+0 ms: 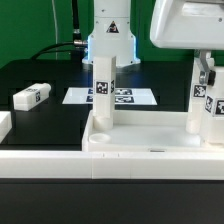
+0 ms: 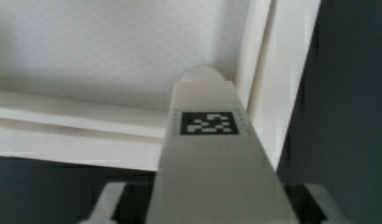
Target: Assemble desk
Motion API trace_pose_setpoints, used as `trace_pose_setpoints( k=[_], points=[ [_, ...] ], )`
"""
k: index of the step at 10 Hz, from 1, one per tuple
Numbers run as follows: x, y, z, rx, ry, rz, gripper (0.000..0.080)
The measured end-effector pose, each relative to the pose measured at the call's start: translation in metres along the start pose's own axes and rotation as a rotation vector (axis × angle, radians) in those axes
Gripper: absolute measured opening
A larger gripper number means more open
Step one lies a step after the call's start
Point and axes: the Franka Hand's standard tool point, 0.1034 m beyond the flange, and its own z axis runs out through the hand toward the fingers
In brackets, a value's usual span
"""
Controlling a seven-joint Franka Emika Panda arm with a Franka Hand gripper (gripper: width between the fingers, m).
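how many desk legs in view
4. First leg upright on the desk top; two more legs upright at the exterior view's right, one of them in the pincer; loose leg lying at its left. Others may be hidden.

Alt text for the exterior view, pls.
The gripper, jaws shut, holds a leg upright on the white desk top at the exterior view's right. A second leg stands close by, a third further left; a fourth leg lies loose on the black table.

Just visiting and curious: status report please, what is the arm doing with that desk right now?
Tool shut on one leg, upright on the desk top. Two more legs standing there too. Fourth leg lying loose, nothing blocking.
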Motion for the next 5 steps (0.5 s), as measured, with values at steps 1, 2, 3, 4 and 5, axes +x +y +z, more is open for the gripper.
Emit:
trace_pose_setpoints(
  k=[1, 2, 3, 4, 5],
  points=[
    [0.0, 0.0002, 0.0001, 0.0, 0.0, 0.023, 0.029],
    [0.0, 0.0003, 0.0001, 0.0, 0.0, 0.023, 0.029],
    [0.0, 0.0002, 0.0001, 0.0, 0.0, 0.037, 0.029],
    [0.0, 0.0008, 0.0001, 0.003, 0.0, 0.144, 0.029],
    [-0.0003, 0.0016, 0.0005, 0.013, -0.003, 0.254, 0.0291]
  ],
)
